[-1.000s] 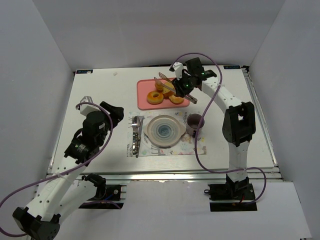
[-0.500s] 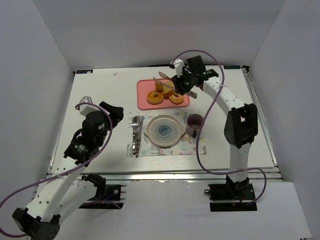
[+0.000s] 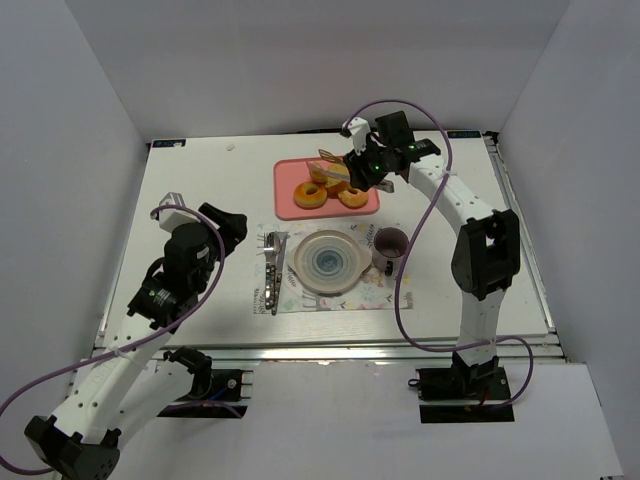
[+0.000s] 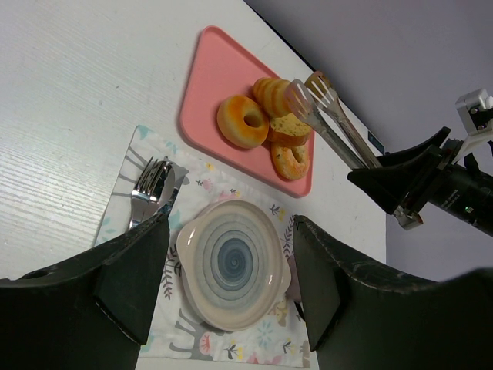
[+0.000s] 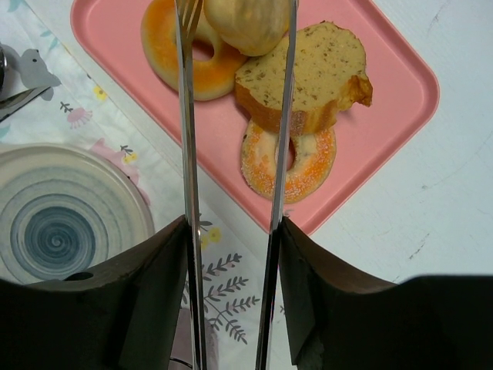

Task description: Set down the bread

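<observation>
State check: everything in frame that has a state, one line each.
Right tool: shut on the tongs.
Tongs: arms apart, either side of the bread roll.
Bread slice: lying on the tray, resting on a donut.
Plate: empty.
Left tool: open, holding nothing.

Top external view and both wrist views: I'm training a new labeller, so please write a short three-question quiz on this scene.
1. Count: how many ring donuts share the pink tray with the bread?
2. Choose: what does the right pincer hold? A) a sponge B) the tongs C) a bottle
3. True or false: the plate has nothing on it.

Key: 1) two; 2) B; 3) true.
</observation>
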Robot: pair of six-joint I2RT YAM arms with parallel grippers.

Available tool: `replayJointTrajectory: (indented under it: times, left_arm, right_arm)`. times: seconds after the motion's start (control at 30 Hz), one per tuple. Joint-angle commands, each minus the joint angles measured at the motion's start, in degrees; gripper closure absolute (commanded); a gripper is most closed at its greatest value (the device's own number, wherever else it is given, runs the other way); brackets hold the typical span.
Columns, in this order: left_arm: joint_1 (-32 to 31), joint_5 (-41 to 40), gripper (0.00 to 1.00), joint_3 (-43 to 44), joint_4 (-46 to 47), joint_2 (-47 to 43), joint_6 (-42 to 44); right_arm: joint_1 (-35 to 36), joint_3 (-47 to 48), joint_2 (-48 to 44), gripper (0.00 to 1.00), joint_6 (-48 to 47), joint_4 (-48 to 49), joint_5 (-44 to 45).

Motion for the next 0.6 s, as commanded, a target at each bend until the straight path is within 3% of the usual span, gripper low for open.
replayJointTrajectory:
  times: [0.0, 0.57]
  left_arm:
    - [-0.09, -0.25, 0.25, 0.96, 0.65, -0.73, 0.24]
    - [-0.09, -0.51, 0.25, 0.78, 0.30, -1.35, 0.15]
  right_arm:
    - [-0.15, -0.49, -3.69, 0.46, 0.77, 1.12, -0.99]
    - [0.55, -0.84, -1.67, 0.45, 0.59, 0.85, -0.91]
